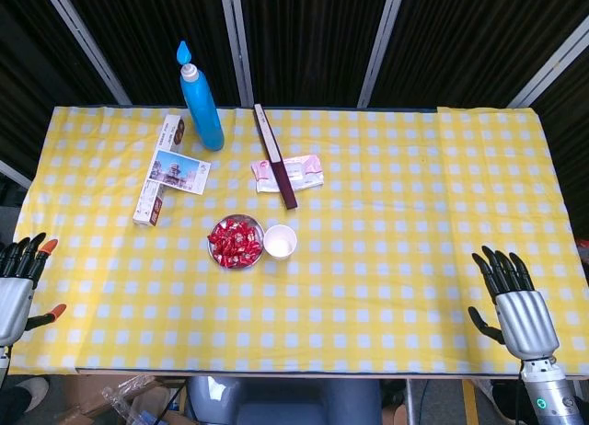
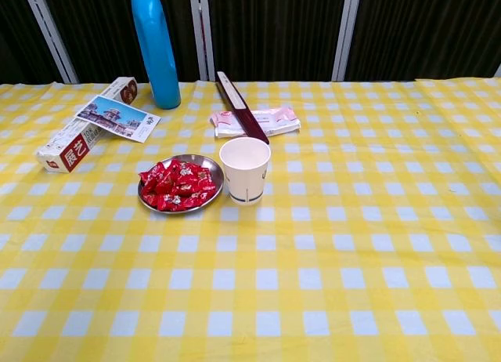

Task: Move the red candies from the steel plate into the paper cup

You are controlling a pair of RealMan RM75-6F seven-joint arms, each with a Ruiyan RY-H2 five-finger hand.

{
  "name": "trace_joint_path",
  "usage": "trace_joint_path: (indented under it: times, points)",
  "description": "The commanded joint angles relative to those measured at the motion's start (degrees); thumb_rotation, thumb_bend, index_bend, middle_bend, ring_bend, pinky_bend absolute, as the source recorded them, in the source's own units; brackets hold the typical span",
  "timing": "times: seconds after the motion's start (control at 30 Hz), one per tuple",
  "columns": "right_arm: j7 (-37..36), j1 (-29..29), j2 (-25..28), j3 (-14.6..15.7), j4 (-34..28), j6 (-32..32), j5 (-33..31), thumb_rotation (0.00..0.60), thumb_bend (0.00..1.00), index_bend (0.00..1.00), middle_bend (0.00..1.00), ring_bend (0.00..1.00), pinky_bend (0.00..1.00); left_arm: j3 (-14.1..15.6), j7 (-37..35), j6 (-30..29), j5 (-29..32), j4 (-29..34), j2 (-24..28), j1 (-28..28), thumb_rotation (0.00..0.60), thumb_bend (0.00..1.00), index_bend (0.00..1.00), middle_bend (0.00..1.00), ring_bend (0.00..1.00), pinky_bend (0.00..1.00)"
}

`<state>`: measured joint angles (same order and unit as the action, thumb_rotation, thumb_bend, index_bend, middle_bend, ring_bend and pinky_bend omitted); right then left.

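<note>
Yellow-and-white checked tablecloth — shiny red wrapped candies on the round silver steel plate, white paper cup beside, tall bright blue plastic bottle near the far edge.

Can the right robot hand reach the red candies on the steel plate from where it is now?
Probably yes: the right robot hand is open, but the paper cup stands beside the steel plate on that side, so reach the red candies from above.

Steel plate shiny metal; candies in glossy red wrappers; paper cup matt white; tablecloth matt checked cloth.
</note>
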<state>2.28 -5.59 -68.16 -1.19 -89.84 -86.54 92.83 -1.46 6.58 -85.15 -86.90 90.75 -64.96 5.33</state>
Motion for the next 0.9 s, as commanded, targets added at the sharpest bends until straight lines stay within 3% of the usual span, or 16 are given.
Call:
trace_joint_path:
  times: [0.03,0.67,0.77,0.9]
  points:
    - [0.0,-0.02,0.0,0.01,-0.02,0.02,0.04,0.6,0.39,0.0,0.0,0.0,0.0,0.02,0.09,0.09,0.09,-0.01,0.02,0.0,0.6,0.13,0.0,0.0,0.0,0.05]
    - [0.2,0.04,0.01,0.11,-0.12,-0.02,0.16,0.6,0.39,0.0,0.0,0.0,0.0,-0.02,0.45,0.35,0.2,0.14,-0.05,0.12,0.6,0.13,0.0,0.0,0.0,0.07]
    - [0.03,0.06,0.07,0.11,-0.35,0.0,0.08,0.6,0.39,0.0,0.0,0.0,0.0,-0.29,1.76,1.05,0.3,0.34,0.13,0.73,0.6,0.14,0.01,0.05,0.13,0.31]
    - [-0.43,-0.01,0.24,0.22,-0.58,0.22,0.13,0.6,0.39,0.0,0.0,0.0,0.0,-1.86,4.92,2.97,1.69,2.62,0.51,2.6,0.6,0.16,0.09,0.21,0.52,0.66]
